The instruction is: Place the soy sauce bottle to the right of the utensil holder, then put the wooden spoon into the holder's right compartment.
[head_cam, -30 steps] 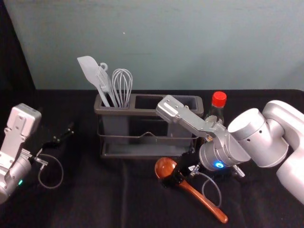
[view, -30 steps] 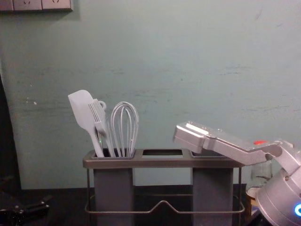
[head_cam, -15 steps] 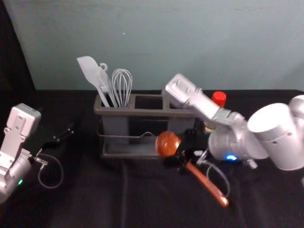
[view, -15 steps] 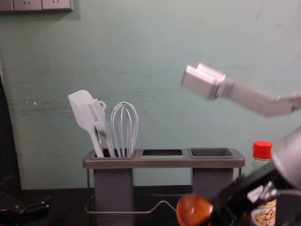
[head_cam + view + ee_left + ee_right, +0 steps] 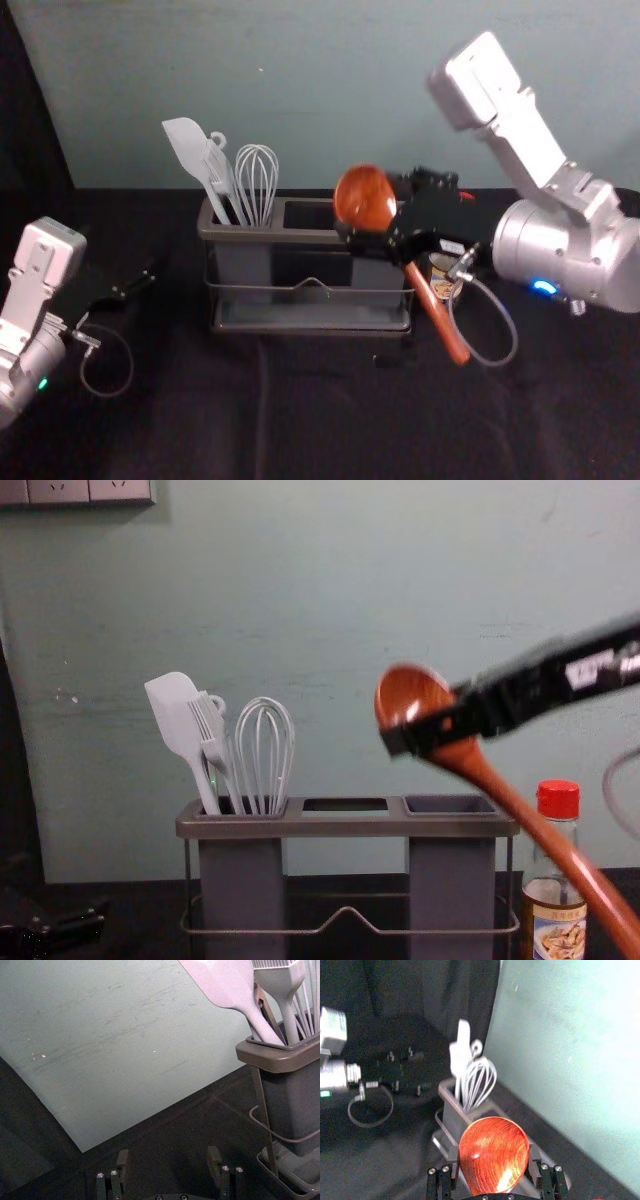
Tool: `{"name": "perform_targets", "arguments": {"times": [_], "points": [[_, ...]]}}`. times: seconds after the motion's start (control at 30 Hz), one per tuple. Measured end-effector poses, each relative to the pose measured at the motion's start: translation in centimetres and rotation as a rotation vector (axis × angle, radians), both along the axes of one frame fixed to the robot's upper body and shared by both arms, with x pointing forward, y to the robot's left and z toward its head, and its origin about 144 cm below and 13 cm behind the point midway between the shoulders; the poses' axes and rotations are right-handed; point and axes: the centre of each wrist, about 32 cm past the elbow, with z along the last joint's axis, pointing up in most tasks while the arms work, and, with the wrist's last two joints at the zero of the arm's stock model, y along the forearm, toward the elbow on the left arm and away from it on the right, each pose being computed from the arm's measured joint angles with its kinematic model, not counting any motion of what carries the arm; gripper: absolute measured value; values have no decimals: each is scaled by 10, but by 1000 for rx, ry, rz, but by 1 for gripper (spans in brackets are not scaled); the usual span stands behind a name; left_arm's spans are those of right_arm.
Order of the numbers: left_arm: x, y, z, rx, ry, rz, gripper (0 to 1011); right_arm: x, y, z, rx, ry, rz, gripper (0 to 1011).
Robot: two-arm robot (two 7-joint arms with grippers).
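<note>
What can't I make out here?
Chest view: the handle tip of the reddish-brown wooden spoon, cut off by the edge.
Head view: much of the red-capped glass soy sauce bottle, behind the black right gripper.
Chest view: the lower end of the grey wire whisk, inside the grey utensil holder.
Chest view: label print, too small.

The right gripper [image 5: 374, 212] holds the wooden spoon [image 5: 427, 295] near the holder [image 5: 300, 237].

I'm seeing the wall [image 5: 330, 90] catching soft, fairly even light while the black cloth [image 5: 180, 420] is swallowing it. Glare is whitening the right arm [image 5: 530, 140]. In my chest view, the wooden spoon [image 5: 415, 695] is blurring; in my right wrist view, its bowl is flashing a hot highlight and the whisk [image 5: 479, 1082] is looking soft.
</note>
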Motion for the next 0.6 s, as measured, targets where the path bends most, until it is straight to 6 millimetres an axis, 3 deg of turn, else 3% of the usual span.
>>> {"name": "perform_targets", "arguments": {"times": [0.3,0.6], "points": [[0,0,0,0,0,0,1011,2,-4,15,73,-157,-5,836],[0,0,0,0,0,0,1012,40,1,15,123,-230,13,836]]}}
